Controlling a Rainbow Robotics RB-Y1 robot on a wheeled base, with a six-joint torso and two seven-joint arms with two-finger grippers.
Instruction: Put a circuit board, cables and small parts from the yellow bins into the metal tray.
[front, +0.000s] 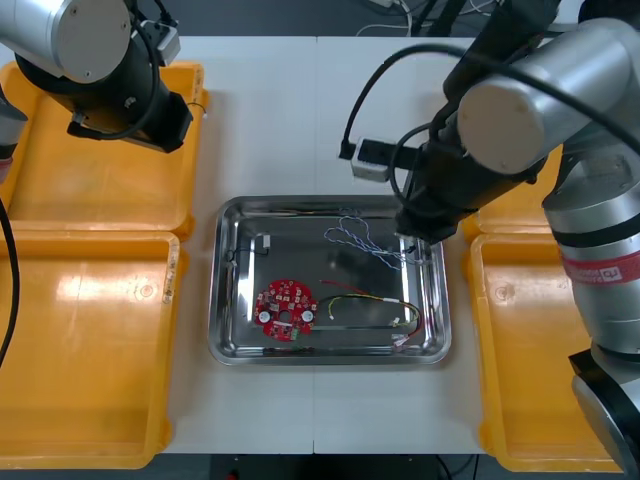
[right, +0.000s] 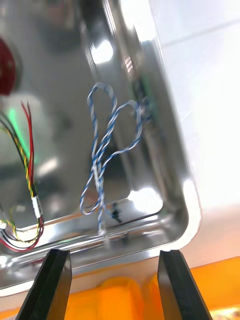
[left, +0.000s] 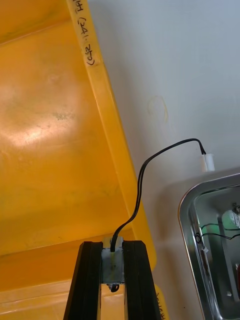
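Note:
My left gripper is shut on the metal end of a black cable. The cable arcs over the table to a white connector near the metal tray's corner. In the front view this gripper hangs over the inner rim of the far left yellow bin. My right gripper stands open above the tray's right rim, with nothing between its fingers. The twisted blue and white cable lies in the tray, along with a red circuit board, a red and yellow cable and a small metal part.
The near left bin and near right bin flank the tray. My right arm covers most of the far right bin. Bare table lies beyond the tray's far edge.

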